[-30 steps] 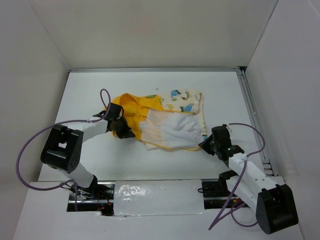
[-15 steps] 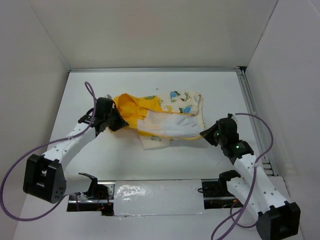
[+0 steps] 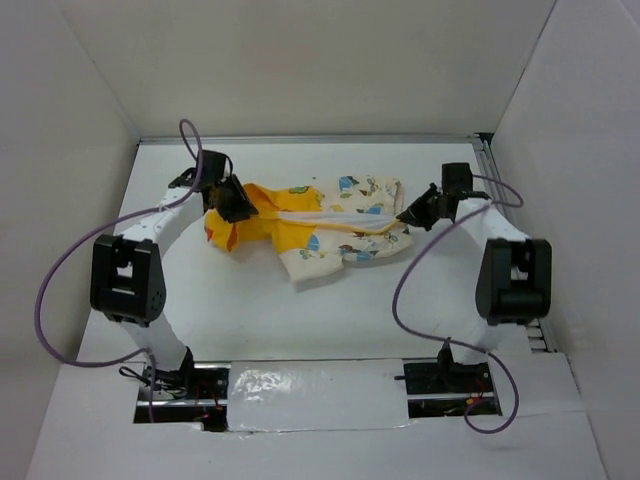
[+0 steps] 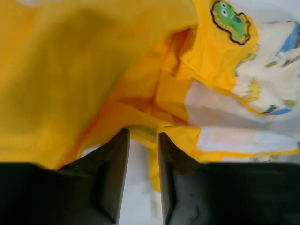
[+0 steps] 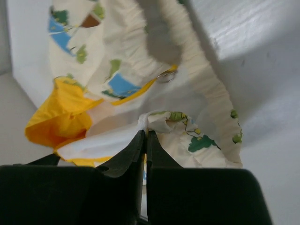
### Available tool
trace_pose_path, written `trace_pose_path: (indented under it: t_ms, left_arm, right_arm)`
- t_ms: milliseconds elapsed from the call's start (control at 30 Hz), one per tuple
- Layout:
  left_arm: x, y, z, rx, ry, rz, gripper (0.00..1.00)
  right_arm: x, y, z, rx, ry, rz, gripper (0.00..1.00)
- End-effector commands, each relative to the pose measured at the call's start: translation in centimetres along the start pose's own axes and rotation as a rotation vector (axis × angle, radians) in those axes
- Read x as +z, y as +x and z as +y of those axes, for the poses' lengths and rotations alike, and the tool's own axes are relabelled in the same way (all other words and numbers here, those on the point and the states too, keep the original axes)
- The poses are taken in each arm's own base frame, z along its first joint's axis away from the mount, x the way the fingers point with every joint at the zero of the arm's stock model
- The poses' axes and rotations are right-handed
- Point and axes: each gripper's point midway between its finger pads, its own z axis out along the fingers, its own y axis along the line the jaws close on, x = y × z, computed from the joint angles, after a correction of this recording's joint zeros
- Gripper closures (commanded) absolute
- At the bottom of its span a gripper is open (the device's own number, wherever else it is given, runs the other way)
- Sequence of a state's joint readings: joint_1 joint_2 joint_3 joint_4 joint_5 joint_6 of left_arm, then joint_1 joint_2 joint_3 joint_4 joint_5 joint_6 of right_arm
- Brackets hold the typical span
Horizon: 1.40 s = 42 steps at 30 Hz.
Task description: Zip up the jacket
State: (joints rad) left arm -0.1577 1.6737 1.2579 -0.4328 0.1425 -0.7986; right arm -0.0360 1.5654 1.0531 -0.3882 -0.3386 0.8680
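Note:
The jacket [image 3: 330, 225] lies stretched left to right across the far half of the table [image 3: 300, 320], yellow hood at the left, cream printed body at the right. My left gripper [image 3: 232, 200] is at the hood end. In the left wrist view its jaws [image 4: 143, 136] stand slightly apart, the yellow fabric [image 4: 70, 70] at their tips and bare table showing in the gap. My right gripper [image 3: 408, 215] is at the jacket's right edge. In the right wrist view it [image 5: 146, 133] is shut on a pinch of the cream fabric [image 5: 117, 70]. A small metal ring [image 5: 165, 76] lies on the yellow-trimmed edge.
White walls [image 3: 300, 70] enclose the table on three sides, and a metal rail [image 3: 505, 230] runs along its right edge. Both arms reach far out, their purple cables [image 3: 60, 290] looping over the table's sides. A silver taped strip [image 3: 315, 395] lies between the arm bases.
Both arms have swung toward the far wall, drawing the jacket's near front edge back over the white lining. The left jaws have parted; the right ones stay pinched on the fabric.

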Motion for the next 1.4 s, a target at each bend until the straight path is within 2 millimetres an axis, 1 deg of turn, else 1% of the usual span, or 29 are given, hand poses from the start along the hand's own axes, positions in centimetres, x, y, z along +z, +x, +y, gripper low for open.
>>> trace_pose_path:
  t_ms: [0,33,67,100,133,200,233,300,333,400,433,500,533,567,667,700,733,767,800,833,900,1033,1067,1133,1167,1233,1267,1333,1367]
  left_arm:
    - [0.5,-3.8,1.8,0.032,-0.091,-0.04,0.52]
    - [0.7,-4.8,1.0,0.03,-0.086,-0.04,0.11]
    - [0.9,-5.0,0.9,0.03,-0.089,-0.033,0.01]
    - [0.9,-5.2,0.7,0.046,-0.088,-0.023,0.01]
    - [0.2,-5.9,-0.9,0.068,-0.038,-0.031,0.01]
    - [-1.2,-6.2,-2.6,0.103,0.012,-0.053,0.01]
    - [-1.6,-5.6,-3.0,0.114,0.027,-0.05,0.01]
    - [-3.3,-4.1,-5.5,0.187,0.107,-0.078,0.01]
    - [-2.8,-1.9,-4.8,0.199,0.113,-0.035,0.01]
    - [-4.1,1.8,-6.8,0.267,0.224,0.016,0.01]
    - [-3.5,4.0,-6.4,0.285,0.242,0.053,0.01]
    - [-3.6,8.5,-7.1,0.341,0.305,0.133,0.01]
    - [-3.8,10.3,-8.4,0.382,0.352,0.154,0.01]
    - [-3.8,11.5,-8.9,0.39,0.367,0.177,0.01]
    - [-1.4,15.3,-9.9,0.421,0.371,0.279,0.01]
    - [-1.1,15.3,-11.1,0.429,0.387,0.286,0.01]
    - [-0.6,15.8,-11.4,0.41,0.371,0.317,0.01]
    - [0.7,15.9,-12.0,0.401,0.373,0.342,0.01]
    - [1.3,16.1,-12.3,0.4,0.381,0.358,0.01]
    - [1.8,16.0,-12.5,0.394,0.391,0.367,0.01]
    - [3.3,15.7,-12.4,0.364,0.391,0.396,0.01]
    - [6.6,13.6,-8.6,0.28,0.232,0.378,0.01]
    - [6.8,13.0,-7.9,0.259,0.204,0.376,0.01]
    - [7.9,10.9,-5.8,0.209,0.143,0.351,0.01]
    - [7.9,9.8,-5.5,0.191,0.13,0.339,0.01]
    - [8.8,7.1,-4.1,0.155,0.097,0.299,0.01]
    - [9.0,5.5,-3.2,0.137,0.083,0.281,0.01]
    - [9.7,3.0,-3.2,0.119,0.079,0.257,0.01]
    - [9.9,1.8,-3.3,0.12,0.084,0.24,0.01]
  right_arm:
    - [2.3,-4.2,-0.5,-0.03,0.067,-0.033,0.92]
    - [2.5,-4.4,-0.2,-0.048,0.067,-0.032,0.89]
    - [2.3,-5.1,0.8,-0.073,0.055,-0.056,0.75]
    - [1.9,-6.0,0.4,-0.104,0.105,-0.117,0.67]
    - [1.4,-6.4,0.8,-0.131,0.122,-0.16,0.36]
    - [-0.3,-7.3,1.6,-0.176,0.168,-0.273,0.26]
    - [-0.6,-7.2,2.0,-0.203,0.182,-0.307,0.09]
    - [-2.0,-8.1,2.6,-0.24,0.195,-0.38,0.08]
    - [-2.0,-7.9,2.8,-0.267,0.189,-0.383,0.07]
    - [-1.6,-7.8,3.7,-0.331,0.169,-0.382,0.07]
    - [-1.5,-7.7,4.9,-0.365,0.128,-0.366,0.07]
    - [0.6,-7.5,5.4,-0.436,0.124,-0.313,0.07]
    - [2.0,-8.0,6.8,-0.464,0.106,-0.284,0.07]
    - [2.8,-7.6,6.4,-0.479,0.142,-0.24,0.07]
    - [6.6,-7.5,8.0,-0.535,0.185,-0.202,0.07]
    - [6.9,-7.5,10.0,-0.558,0.161,-0.216,0.07]
    - [9.2,-6.9,8.6,-0.558,0.209,-0.177,0.07]
    - [10.9,-6.0,9.1,-0.564,0.201,-0.147,0.07]
    - [10.6,-6.4,10.2,-0.568,0.18,-0.164,0.07]
    - [12.4,-4.9,9.4,-0.567,0.183,-0.095,0.08]
    - [13.8,-3.5,9.4,-0.554,0.179,-0.024,0.1]
    - [13.8,-0.9,7.6,-0.547,0.212,0.023,0.1]
    - [12.9,0.6,5.7,-0.533,0.23,0.058,0.12]
    - [12.2,2.9,4.7,-0.521,0.208,0.084,0.13]
    - [10.9,4.7,2.2,-0.505,0.239,0.114,0.13]
    - [9.8,6.9,0.9,-0.492,0.231,0.116,0.13]
    - [8.4,8.7,-1.8,-0.483,0.262,0.149,0.13]
    - [7.4,11.8,-3.6,-0.471,0.26,0.184,0.14]
    - [6.6,14.2,-6.9,-0.469,0.308,0.23,0.14]
